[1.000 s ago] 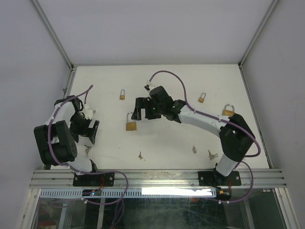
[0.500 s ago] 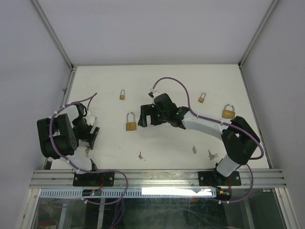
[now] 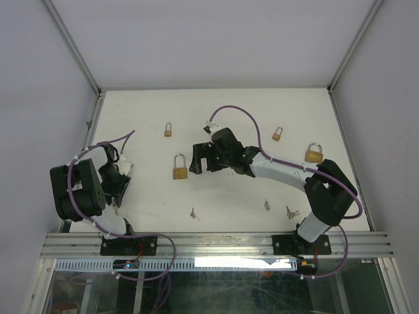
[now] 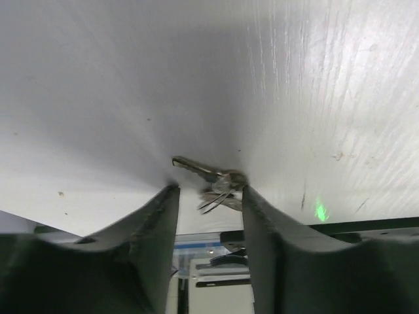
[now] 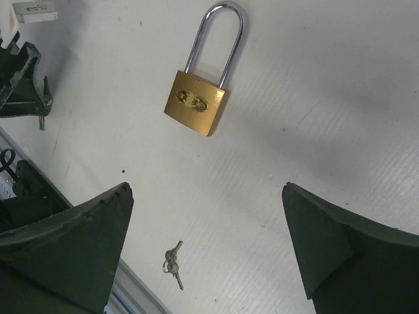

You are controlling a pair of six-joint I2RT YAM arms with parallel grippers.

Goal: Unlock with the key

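At near-left edge of table (image 3: 294,111): left gripper (image 4: 209,191) down on the surface, jaws narrowed partway, key bunch (image 4: 219,180) between them. Cannot tell if clamped or just bracketing. Right gripper (image 5: 206,190) spread wide, holding nothing, hovering just right of big padlock (image 5: 196,101) mid-table.

Risks:
- Could pinch only the ring or one blade. Thin flat metal lying flush on table, so easy to skid sideways or pop free.
- Could lift with keys dangling loose on the ring: wrong blade forward, no clean line-up with keyhole.
- Could scrape fingers (image 4: 154,248) on table if pressed lower. No visible gap under keys.
- Might be the wrong bunch. Another key bunch (image 5: 172,261) nearer the padlock, more along front edge, plus a small padlock (image 3: 168,129) and others further off. Cannot tell which matches which.
- Padlock loose on smooth surface. Likely to slide or spin under insertion push unless pinned by right gripper.

Materials and shapes:
- Keys: small, silvery, several thin blades fanned on a ring.
- Padlock: brass-coloured block body, stamped oval mark on face, tall polished U-shaped shackle pointing to far side, lying flat. Keyhole not visible.
- Table: white, matte, faint streaks, a few specks.
- Fingers: dark, hard-looking, curved and tapering.
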